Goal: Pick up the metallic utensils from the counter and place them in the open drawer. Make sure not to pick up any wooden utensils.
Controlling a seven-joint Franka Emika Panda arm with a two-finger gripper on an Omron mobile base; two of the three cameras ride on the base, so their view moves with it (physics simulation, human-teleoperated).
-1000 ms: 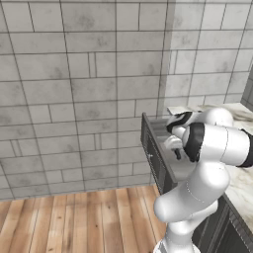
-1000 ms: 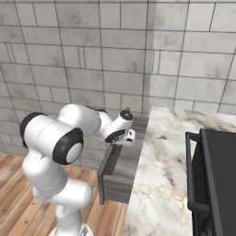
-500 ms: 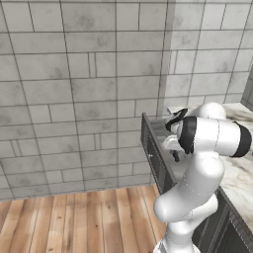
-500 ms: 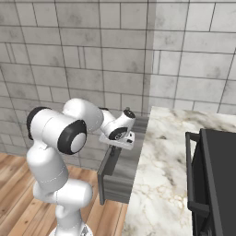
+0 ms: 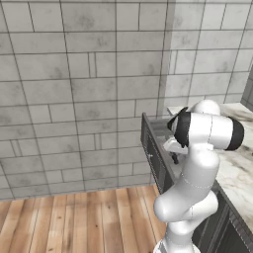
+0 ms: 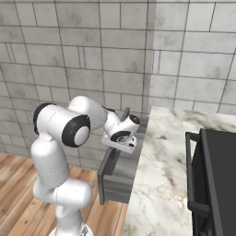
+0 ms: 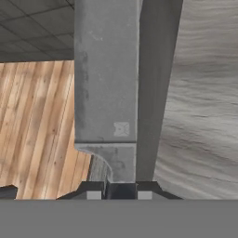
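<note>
Holding a knife point(image 7: 108, 88): the gripper point(image 7: 120, 189) is pinched narrow on the short dark handle at the bottom of the hand view, grey blade running away from the camera. Past the blade sits the grey interior of the open drawer point(image 7: 200, 107), with the drawer's wall alongside the blade and wood floor point(image 7: 37, 125) beyond on the other side. From the right base view, the gripper point(image 6: 120, 146) hangs over the open drawer point(image 6: 120, 177), just off the near edge of the marble counter point(image 6: 170, 179). Left base view: arm leans over the drawer point(image 5: 157, 158), dark panelled front facing the grey tiled wall point(image 5: 74, 94).
</note>
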